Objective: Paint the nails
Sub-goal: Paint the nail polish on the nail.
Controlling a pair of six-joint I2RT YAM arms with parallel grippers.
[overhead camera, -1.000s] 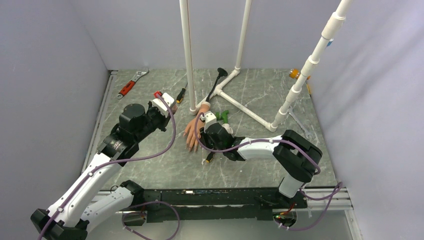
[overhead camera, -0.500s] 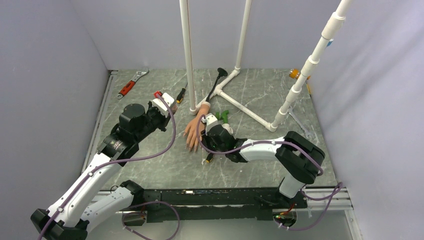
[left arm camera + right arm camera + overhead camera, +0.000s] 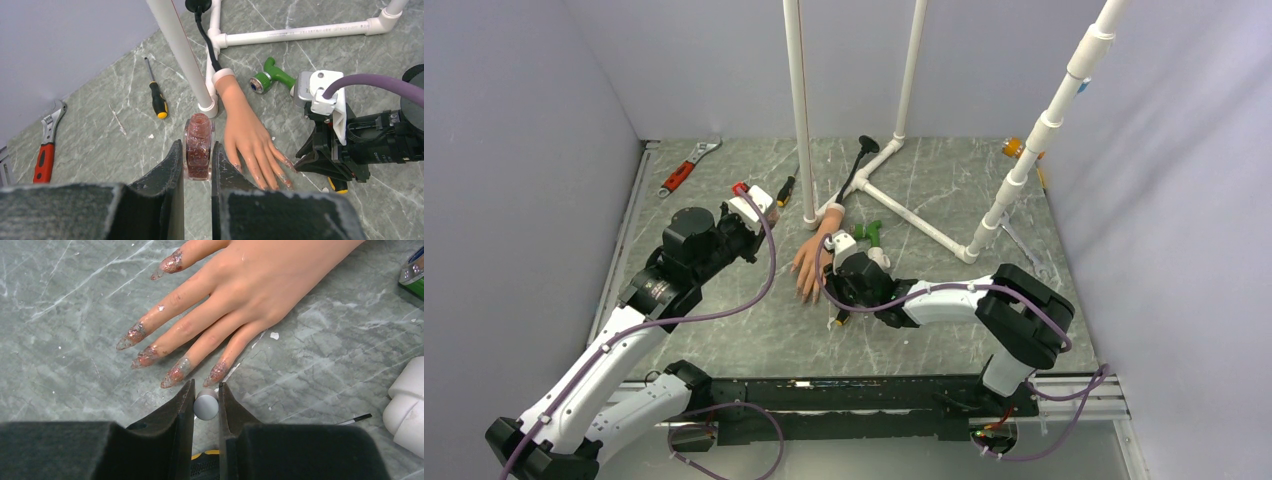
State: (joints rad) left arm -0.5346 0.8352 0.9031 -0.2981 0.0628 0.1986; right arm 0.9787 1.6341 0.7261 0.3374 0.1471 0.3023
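Holding open polish bottle (image 3: 198,150) upright in left gripper (image 3: 198,167), fingers clamped tight on glass, parked in the air just left of rubber hand, guessing so brush can dip. Right gripper (image 3: 206,407) nearly closed on grey brush cap (image 3: 206,406), just off little-finger tip; bristles hidden. Nails (image 3: 172,376) on rubber hand (image 3: 260,285) mid-table by white pipe (image 3: 180,55) foot, already glitter-smeared. Versus second ago: right arm nudged slightly toward fingertips, left hasn't budged.
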